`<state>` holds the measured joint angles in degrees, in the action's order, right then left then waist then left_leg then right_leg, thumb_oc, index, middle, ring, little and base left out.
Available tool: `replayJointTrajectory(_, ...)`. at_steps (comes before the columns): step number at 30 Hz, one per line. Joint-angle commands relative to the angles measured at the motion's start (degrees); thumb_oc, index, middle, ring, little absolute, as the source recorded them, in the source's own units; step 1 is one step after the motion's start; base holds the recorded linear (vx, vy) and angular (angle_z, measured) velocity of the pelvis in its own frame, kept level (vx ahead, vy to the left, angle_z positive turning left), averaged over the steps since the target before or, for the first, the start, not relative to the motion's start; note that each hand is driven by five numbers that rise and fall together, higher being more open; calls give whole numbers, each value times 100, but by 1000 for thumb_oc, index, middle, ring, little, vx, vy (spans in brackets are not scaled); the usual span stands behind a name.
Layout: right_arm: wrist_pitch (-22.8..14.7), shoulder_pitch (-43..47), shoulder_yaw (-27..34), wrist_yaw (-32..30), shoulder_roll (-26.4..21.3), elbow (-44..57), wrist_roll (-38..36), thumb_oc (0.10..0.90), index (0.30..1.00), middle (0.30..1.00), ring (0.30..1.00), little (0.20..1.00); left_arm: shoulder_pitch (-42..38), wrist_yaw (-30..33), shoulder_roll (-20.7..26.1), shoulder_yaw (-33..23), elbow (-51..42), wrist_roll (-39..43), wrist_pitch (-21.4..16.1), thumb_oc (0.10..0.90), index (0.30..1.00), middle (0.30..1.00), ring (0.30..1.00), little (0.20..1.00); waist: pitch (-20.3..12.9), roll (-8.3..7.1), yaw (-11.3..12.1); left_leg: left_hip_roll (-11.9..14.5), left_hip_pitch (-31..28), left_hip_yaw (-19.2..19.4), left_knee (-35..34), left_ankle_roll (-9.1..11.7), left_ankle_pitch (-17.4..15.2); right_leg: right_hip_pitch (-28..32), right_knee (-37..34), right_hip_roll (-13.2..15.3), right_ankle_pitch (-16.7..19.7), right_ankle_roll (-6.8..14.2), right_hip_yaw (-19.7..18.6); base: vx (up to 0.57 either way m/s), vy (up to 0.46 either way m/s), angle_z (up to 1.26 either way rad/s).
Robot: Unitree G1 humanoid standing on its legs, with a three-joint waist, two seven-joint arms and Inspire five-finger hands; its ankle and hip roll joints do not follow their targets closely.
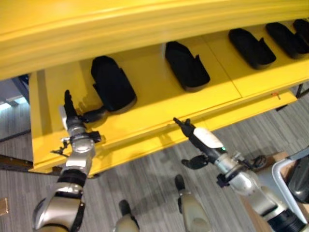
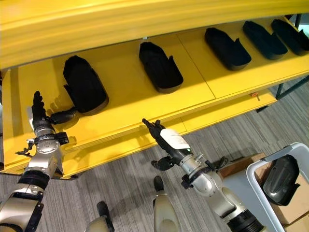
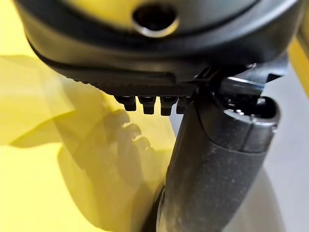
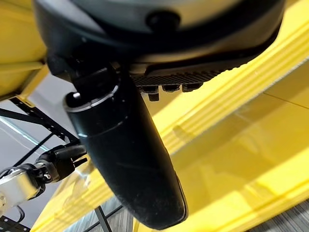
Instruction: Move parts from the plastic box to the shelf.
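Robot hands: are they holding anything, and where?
Nothing is held. The left hand is open beside a black part on the shelf; the right hand is open too.

The site appeared to be a factory or workshop. A long yellow shelf (image 2: pixel 145 92) held a row of identical black moulded parts (image 2: pixel 161 66). Grey plank flooring (image 2: pixel 120 183) lay below

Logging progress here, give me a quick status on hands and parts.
Left hand open beside leftmost part on yellow shelf. Right hand open, empty, at shelf edge. One part in plastic box. Nothing in the way.
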<state>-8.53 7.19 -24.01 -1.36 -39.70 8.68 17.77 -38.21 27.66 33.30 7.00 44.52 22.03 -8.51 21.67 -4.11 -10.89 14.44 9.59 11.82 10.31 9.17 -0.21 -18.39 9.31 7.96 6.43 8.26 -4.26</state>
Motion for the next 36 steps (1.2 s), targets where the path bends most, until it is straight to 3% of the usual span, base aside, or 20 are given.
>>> replayJointTrajectory(1, -524, 237, 126, -371, -162, 780, -238, 900, 1000, 1000, 1000, 1000, -728, -28, 554, 178, 203, 21, -334, 900, 1000, 1000, 1000, 1000, -425, -70, -39, 188, 337, -406, 621, 44, -9, -241, 329, 243, 129, 325, -76, -8, 22, -7)
replayJointTrajectory(11, -558, 60, 173, -416, -173, 759, -249, 900, 1000, 1000, 1000, 1000, -1264, -293, 798, 206, 792, 658, -403, 900, 1000, 1000, 1000, 1000, -221, -118, -132, 211, 617, -353, 847, 52, -114, -509, 404, 209, 139, 342, -133, 8, 13, -3)
replayJointTrajectory(22, -565, -120, 169, -434, -129, 709, -165, 900, 1000, 1000, 1000, 1000, -1423, -368, 973, 40, 1036, 1160, -468, 900, 1000, 1000, 1000, 1000, -232, -93, -90, 170, 689, -360, 919, 38, -199, -543, 444, 249, 92, 317, -120, 14, 4, 0)
replayJointTrajectory(36, -481, -268, 243, -470, -109, 681, -68, 900, 1000, 1000, 1000, 1000, -1554, -424, 641, 36, 573, 1937, -721, 900, 1000, 1000, 1000, 1000, -296, -76, -54, 117, 754, -378, 994, 29, -238, -559, 440, 301, 111, 327, -147, 0, 0, 0)
